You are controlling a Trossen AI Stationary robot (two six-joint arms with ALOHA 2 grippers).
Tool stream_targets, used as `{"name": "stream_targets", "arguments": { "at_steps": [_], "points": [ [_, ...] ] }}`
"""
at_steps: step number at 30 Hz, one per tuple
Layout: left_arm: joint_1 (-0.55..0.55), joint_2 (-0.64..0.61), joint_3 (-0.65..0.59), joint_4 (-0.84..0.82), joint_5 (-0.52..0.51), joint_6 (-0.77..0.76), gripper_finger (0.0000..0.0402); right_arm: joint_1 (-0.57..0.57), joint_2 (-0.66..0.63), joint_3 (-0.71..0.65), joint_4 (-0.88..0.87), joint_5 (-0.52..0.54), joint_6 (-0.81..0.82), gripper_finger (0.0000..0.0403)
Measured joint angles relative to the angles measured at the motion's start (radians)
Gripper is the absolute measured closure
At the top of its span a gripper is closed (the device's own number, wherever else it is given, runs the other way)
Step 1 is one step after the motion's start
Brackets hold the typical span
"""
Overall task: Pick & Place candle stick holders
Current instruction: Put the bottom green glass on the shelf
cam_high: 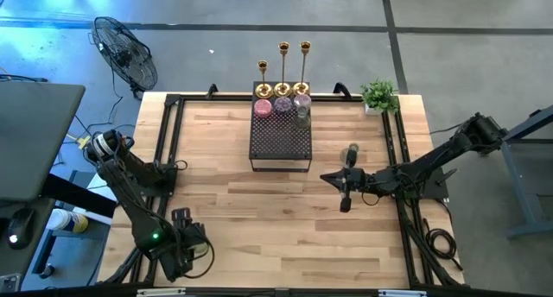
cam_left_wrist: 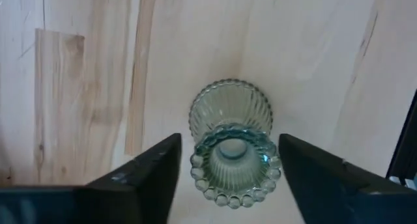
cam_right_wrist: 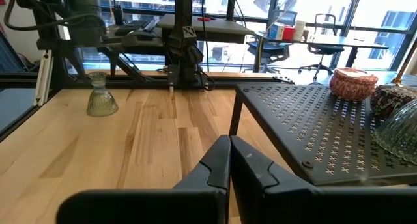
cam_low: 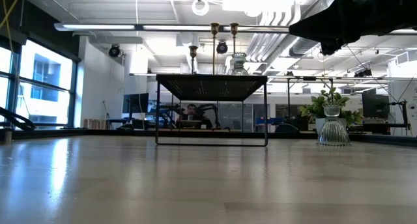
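Observation:
Three gold candlesticks point(cam_high: 283, 68) stand by their round bases on the far end of the black mesh stand point(cam_high: 281, 142). A pink cup point(cam_high: 263, 107), a purple cup point(cam_high: 282, 104) and a pale cup point(cam_high: 301, 114) stand beside them. My left gripper point(cam_high: 181, 219) is open near the table's near left corner, pointing down. Its fingers stand on either side of a pale green ribbed glass holder point(cam_left_wrist: 231, 152), which stands on the table point(cam_right_wrist: 98, 97). My right gripper point(cam_high: 328, 178) is shut and empty point(cam_right_wrist: 229, 146), raised right of the stand. Another glass holder point(cam_high: 352, 153) stands on the table beside it point(cam_low: 333, 129).
A small potted plant point(cam_high: 378, 94) stands at the far right corner. Black frame rails point(cam_high: 168, 142) run along the table's left, right and far edges. A fan point(cam_high: 125, 51) stands off the table at the far left. Bare wood lies between the stand and the near edge.

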Motion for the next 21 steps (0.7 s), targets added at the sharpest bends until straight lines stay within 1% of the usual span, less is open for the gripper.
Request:
{"name": "stream_targets", "arguments": {
  "at_steps": [4,6,10,12,14,17,21],
  "points": [
    [0.000,0.000,0.000,0.020,0.000,0.040,0.0213,0.000,0.000,0.000,0.000,0.000,-0.005,0.0402],
    [0.000,0.000,0.006,0.022,0.000,0.056,0.0234,0.000,0.000,0.000,0.000,0.002,-0.007,0.0402],
    [0.012,0.000,0.063,0.005,-0.011,0.116,0.0234,0.000,0.000,0.000,0.000,0.003,-0.007,0.0402],
    [0.036,0.000,0.111,-0.021,-0.024,0.161,0.0234,0.000,0.000,0.000,0.000,0.003,-0.007,0.0402],
    [0.069,0.000,0.174,-0.061,-0.057,0.223,0.0234,0.000,0.000,0.000,0.000,0.003,-0.007,0.0401],
    [0.138,-0.001,0.282,-0.124,-0.104,0.339,0.0234,0.000,0.000,0.000,0.000,0.003,-0.007,0.0402],
    [0.270,-0.001,0.435,-0.218,-0.129,0.524,0.0230,0.000,0.000,0.000,0.000,0.003,-0.007,0.0401]
  ]
}}
